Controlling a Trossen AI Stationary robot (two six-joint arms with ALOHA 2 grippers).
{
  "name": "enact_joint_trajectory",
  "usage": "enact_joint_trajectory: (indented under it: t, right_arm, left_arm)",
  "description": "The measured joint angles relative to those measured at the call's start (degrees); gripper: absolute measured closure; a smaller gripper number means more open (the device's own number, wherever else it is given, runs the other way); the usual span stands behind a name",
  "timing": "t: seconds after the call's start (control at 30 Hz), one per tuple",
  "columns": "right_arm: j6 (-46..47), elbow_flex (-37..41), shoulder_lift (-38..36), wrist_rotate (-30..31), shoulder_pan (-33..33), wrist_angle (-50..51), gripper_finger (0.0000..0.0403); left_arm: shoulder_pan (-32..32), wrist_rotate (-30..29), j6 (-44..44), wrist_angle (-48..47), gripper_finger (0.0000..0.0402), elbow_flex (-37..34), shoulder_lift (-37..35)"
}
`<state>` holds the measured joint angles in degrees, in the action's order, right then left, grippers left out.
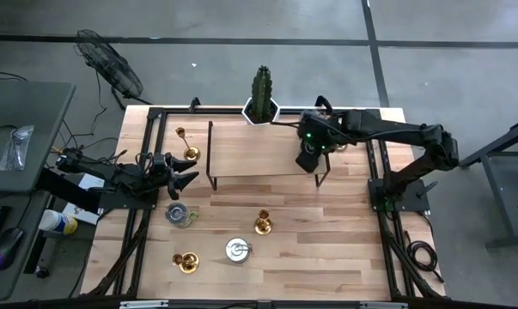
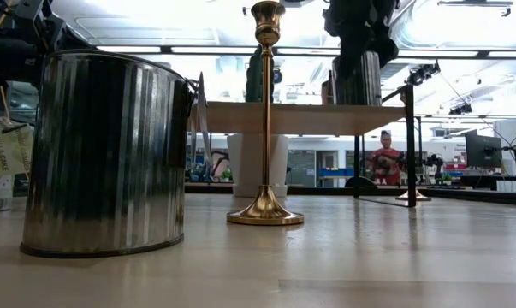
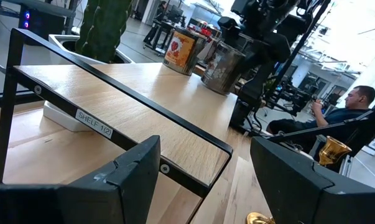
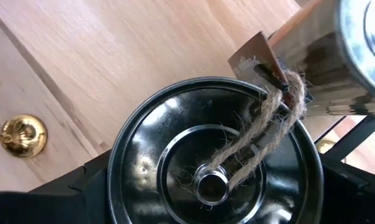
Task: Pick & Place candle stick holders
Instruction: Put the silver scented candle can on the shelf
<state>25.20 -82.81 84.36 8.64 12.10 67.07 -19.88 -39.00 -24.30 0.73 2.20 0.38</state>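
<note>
Pale wooden boards make up the table [image 1: 327, 257], and a low shelf [image 1: 259, 159] on black legs stands across its far half, with a cactus in a white pot [image 1: 261, 101] behind it at the far edge.

Four brass candle stick holders are spread about. One stands near the shelf's left end, and another by its right end. One more [image 1: 262, 223] stands on the open table in front of the shelf, roughly in the middle; from table height it is a tall thin stem on a flared foot [image 2: 265, 111]. The fourth [image 1: 186, 261] sits nearer the front, to the left. Two silver tins stand among them, one [image 1: 180, 214] to the left and one [image 1: 237, 250] beside the front holder; the low camera sees one ribbed tin [image 2: 108, 154] close up.

The left gripper [image 1: 183, 175] hangs by the shelf's left end, just beside the holder there, its fingers [image 3: 122, 180] spread apart with nothing between them. The right gripper [image 1: 308, 154] is over the right end of the shelf, where a dark tin with a twine loop on its lid [image 4: 215, 155] stands directly under it. Its fingers stand wide on either side of that tin, and whether they grip it I cannot tell. A seated person [image 3: 342, 112] shows in the room beyond.
</note>
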Motion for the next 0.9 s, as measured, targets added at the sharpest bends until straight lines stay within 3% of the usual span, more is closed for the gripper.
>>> enact_joint_trajectory:
  t: [0.57, 0.9]
  right_arm:
    - [-9.46, 0.00, -0.02, -4.68, 1.94, 0.16, 0.0055]
    - [-13.47, 0.00, -0.04, -4.36, 3.12, 1.47, 0.0050]
  left_arm:
    - [0.02, 0.00, 0.00, 0.00, 0.0156, 0.00, 0.00]
    - [0.02, 0.00, -0.01, 0.00, 0.0156, 0.00, 0.00]
